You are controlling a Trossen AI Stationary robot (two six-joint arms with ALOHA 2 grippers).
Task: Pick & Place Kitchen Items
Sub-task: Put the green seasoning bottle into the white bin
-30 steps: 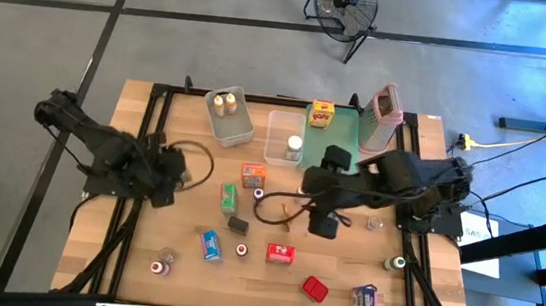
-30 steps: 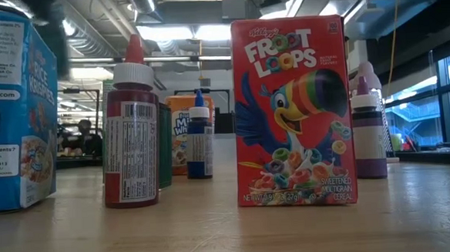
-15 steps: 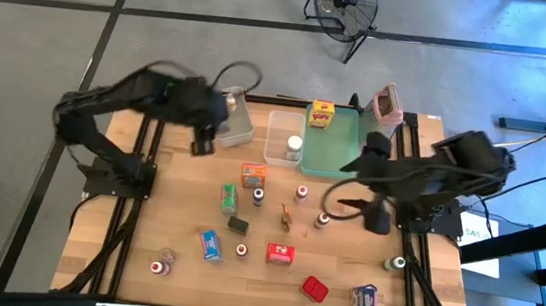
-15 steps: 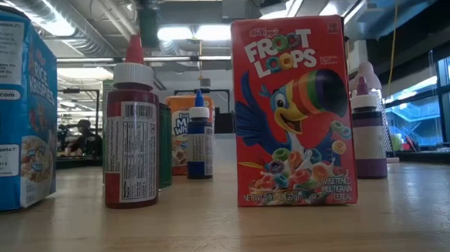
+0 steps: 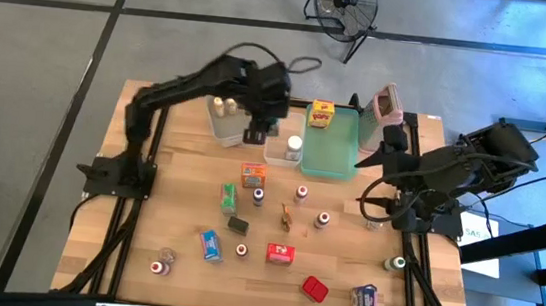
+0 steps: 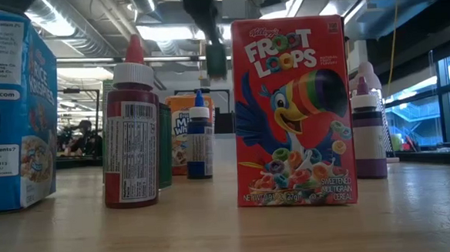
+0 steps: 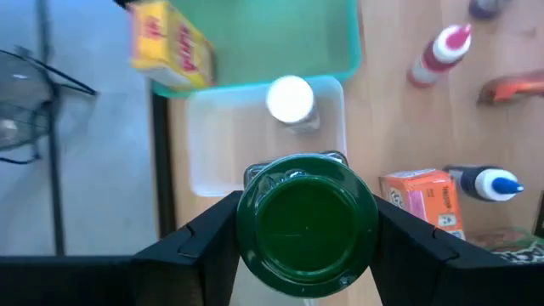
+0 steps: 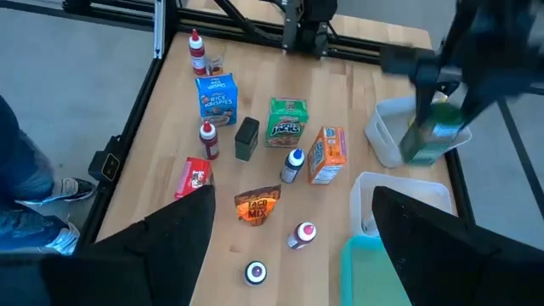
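The red cereal box [image 6: 293,112] reads "Kellogg's Froot Loops, sweetened multigrain cereal". At its 9 o'clock, the blue box [image 6: 12,110] shows "Rice Krispies". Between them, the orange box [image 6: 184,136] behind shows "Mini Wheats", partly hidden.

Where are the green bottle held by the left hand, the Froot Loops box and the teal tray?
green bottle [image 7: 306,225], left wrist view, its cap.
Froot Loops box [image 6: 292,115], low view, front face.
teal tray [image 5: 334,149], high view, bare floor.

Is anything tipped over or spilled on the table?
Nothing looks spilled or broken. The small bottles stand upright, scattered about. Only the orange packet lies flat on the table among them. The left gripper holds a green-capped bottle in the air near a clear bin.
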